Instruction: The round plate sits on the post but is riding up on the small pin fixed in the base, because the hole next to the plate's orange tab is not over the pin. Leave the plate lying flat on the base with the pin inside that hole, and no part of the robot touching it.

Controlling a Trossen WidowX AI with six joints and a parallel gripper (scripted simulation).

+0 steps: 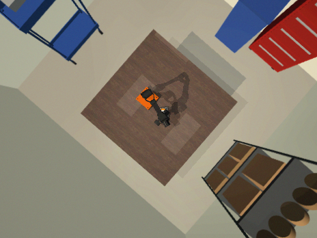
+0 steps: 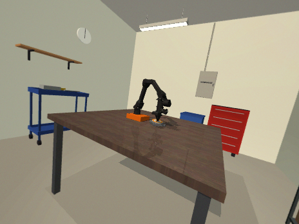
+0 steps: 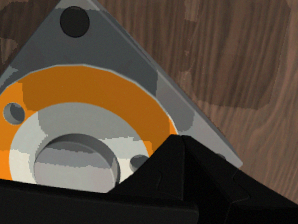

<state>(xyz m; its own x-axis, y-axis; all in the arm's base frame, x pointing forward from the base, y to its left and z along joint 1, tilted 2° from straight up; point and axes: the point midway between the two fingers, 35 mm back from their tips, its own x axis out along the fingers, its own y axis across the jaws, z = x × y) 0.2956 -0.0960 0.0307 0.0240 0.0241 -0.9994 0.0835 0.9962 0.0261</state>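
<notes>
The bench [image 2: 180,151] was a dark wood-grain top on dark legs, standing mid-room. The arm [image 2: 151,93] rose from an orange mount [image 2: 138,116] near the bench centre, arched over and pointed down at the fixture just beside the mount.

The base [image 3: 174,106] was a grey square block lying flat on the bench, seen corner-on from the wrist view, with a dark round hole [image 3: 75,22] near its far corner. The plate [image 3: 87,99] lay on the base, an orange ring around a pale inner disc, seated on the grey post [image 3: 76,165] at its middle. A small hole [image 3: 13,112] showed in the orange ring at the left edge of the wrist view. Whether the plate lay flat or tilted could not be told, and the pin and tab were not made out.

The end effector [image 3: 174,145] was fully together with nothing between its fingers, its black tip low over the plate's near-right edge; contact could not be confirmed.
</notes>
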